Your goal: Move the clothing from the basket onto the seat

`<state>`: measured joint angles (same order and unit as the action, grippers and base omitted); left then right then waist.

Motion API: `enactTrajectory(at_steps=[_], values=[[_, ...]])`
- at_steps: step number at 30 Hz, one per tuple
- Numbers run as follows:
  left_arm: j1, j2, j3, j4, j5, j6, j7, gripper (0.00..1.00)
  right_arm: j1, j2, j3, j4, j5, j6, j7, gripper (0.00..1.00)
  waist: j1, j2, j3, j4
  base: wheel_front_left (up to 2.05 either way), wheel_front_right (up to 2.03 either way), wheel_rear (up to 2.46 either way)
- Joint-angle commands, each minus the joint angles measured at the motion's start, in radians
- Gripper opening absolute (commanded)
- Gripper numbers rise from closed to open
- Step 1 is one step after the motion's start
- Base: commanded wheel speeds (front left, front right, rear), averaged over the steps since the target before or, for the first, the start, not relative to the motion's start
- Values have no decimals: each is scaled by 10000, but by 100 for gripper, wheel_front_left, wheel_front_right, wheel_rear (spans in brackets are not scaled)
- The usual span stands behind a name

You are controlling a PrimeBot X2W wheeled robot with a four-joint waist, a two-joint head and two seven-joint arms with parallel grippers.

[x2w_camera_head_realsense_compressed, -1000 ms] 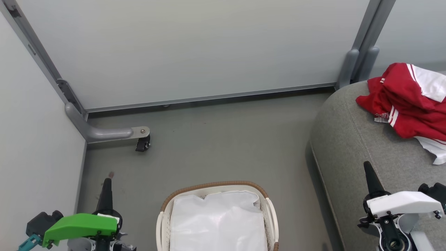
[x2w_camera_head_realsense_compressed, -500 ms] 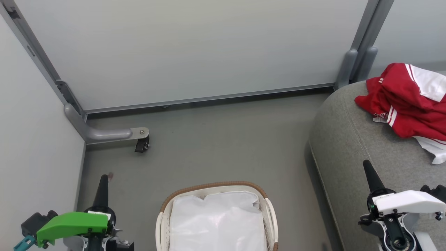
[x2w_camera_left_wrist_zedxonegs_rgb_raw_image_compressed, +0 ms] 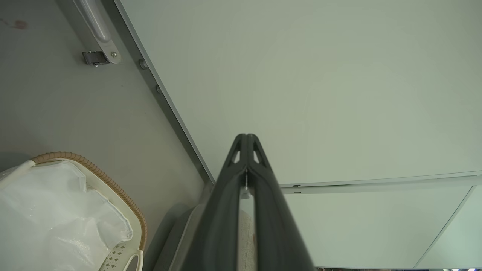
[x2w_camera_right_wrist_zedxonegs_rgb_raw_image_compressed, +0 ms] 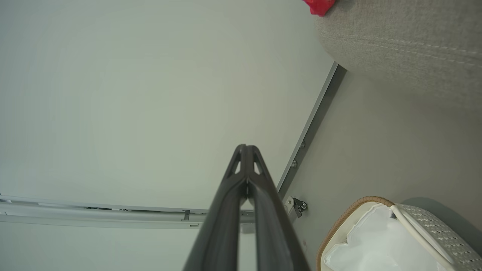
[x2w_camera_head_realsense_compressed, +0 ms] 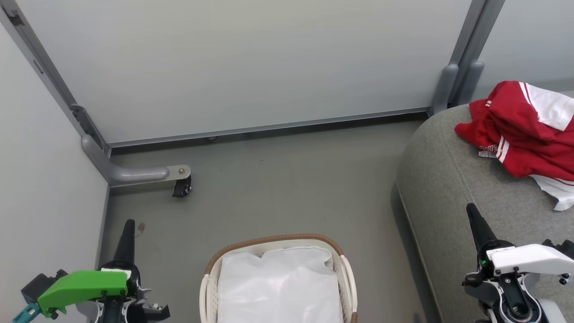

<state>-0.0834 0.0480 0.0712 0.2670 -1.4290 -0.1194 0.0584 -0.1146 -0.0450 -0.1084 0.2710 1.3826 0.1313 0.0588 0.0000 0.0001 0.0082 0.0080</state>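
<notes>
The grey floor [x2w_camera_head_realsense_compressed: 287,179] carries the basket [x2w_camera_head_realsense_compressed: 273,238] at near centre, the seat [x2w_camera_head_realsense_compressed: 448,188] at right, and a partition foot [x2w_camera_head_realsense_compressed: 143,172] with a caster [x2w_camera_head_realsense_compressed: 181,187] at far left. The clothing [x2w_camera_head_realsense_compressed: 524,139] lies on the seat, toward its far right.

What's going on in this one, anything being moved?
Nothing is being handled right now. The red clothing lies on the grey seat at the right. The basket on the floor has its white liner showing, with no red visible inside. The left hand and right hand are shut and empty.
</notes>
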Motion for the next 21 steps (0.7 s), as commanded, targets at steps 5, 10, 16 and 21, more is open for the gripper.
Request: enactTrajectory(at_steps=[5, 10, 16, 21], values=[[-257, 49, 144, -109, -464, -67, 139, 0, 61, -65, -35, -128, 567, -8, 147, 0, 0, -1, -10, -15, 0, 0, 0], [-240, 49, 208, -136, -765, -88, 243, 0, 71, -69, -45, -168, 967, -7, 247, 0, 0, -1, -18, -28, 0, 0, 0], [-278, 50, 294, -180, -1140, -110, 362, 0, 83, -74, -54, -209, 1413, -7, 366, 0, 0, -1, -28, -44, 0, 0, 0], [-296, 51, 369, -207, -1425, -130, 455, 0, 94, -77, -61, -240, 1780, -8, 459, 0, 0, -1, -37, -58, 0, 0, 0]])
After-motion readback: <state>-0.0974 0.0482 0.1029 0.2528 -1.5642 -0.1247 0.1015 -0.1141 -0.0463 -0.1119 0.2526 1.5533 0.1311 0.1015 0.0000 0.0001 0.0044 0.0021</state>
